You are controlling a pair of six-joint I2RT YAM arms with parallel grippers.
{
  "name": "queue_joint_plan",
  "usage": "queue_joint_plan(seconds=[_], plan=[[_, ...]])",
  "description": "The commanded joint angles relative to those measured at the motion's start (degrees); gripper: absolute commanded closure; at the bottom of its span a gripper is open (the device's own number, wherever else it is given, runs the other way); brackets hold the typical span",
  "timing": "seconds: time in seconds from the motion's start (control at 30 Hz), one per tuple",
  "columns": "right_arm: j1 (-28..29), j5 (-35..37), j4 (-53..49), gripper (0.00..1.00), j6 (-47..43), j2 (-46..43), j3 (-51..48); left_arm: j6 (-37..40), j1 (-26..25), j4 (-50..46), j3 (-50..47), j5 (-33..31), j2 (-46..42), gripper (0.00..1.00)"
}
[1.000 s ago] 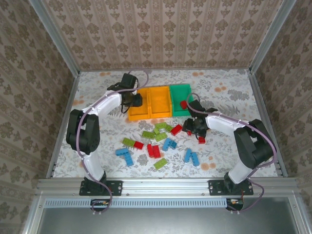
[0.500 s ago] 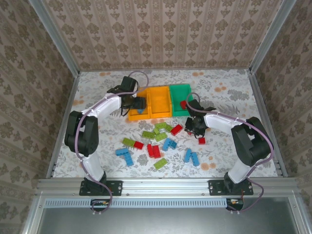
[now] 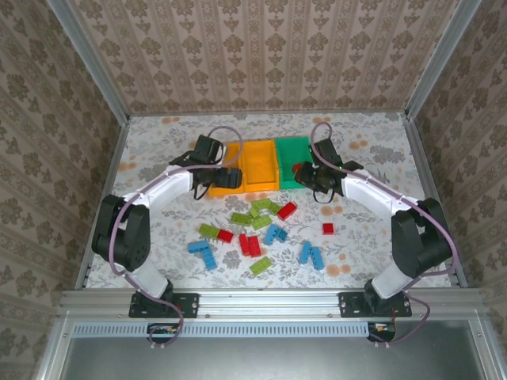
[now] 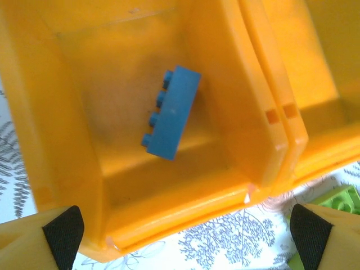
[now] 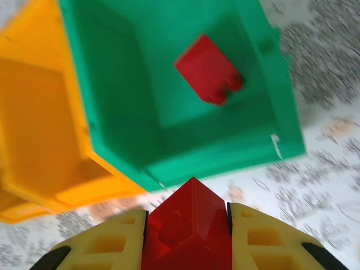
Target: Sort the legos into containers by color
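Left end effector (image 4: 185,232): apart; blue brick (image 4: 171,112) in orange bin (image 4: 67,140). Right end effector (image 5: 188,243): clamped on red brick (image 5: 188,216), green bin (image 5: 112,112) at 12 o'clock.

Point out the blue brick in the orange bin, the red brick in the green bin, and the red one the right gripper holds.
blue brick (image 4: 173,112), left wrist view, its smooth face.
loose red brick (image 5: 209,68), right wrist view, its middle.
gripped red brick (image 5: 188,228), right wrist view, below its peak.
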Motion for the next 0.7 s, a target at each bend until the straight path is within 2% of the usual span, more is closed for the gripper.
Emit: queue_joint_plan(seconds=[0.0,0.1,0.23,0.27,0.37,0.47,0.57,0.67], plan=[[-0.9,-1.3,2.1,0.82,-0.7,5.2,5.1,3.0,-1.4,-1.1,-1.5,0.4,-1.5,0.00],[-1.8,-0.1,1.2,0.82,0.6,9.9,9.6,4.7,-2.7,-1.0,-2.7,0.5,-2.3,0.00],[-2.2,0.9,-1.4,0.76,-0.2,15.3,15.6,6.3,-4.3,-0.7,-4.4,-1.1,-3.7,0.00],[-2.1,1.3,-2.2,0.73,-0.6,16.3,16.8,6.4,-4.4,-0.6,-4.9,-1.2,-4.0,0.00],[-2.2,1.6,-3.7,0.49,-2.0,17.8,18.9,6.3,-4.4,0.2,-6.3,-1.1,-4.9,0.00],[-2.2,0.8,-3.3,0.34,-3.1,16.6,18.1,6.1,-4.4,0.7,-6.9,-1.1,-5.3,0.00],[-1.9,-0.3,-1.1,0.23,-4.4,12.4,14.5,5.8,-4.4,1.0,-6.8,-1.1,-4.8,0.00],[-1.1,1.3,-1.5,0.20,-6.6,6.3,9.4,5.6,-4.4,1.6,-6.5,-0.4,-3.9,0.00]])
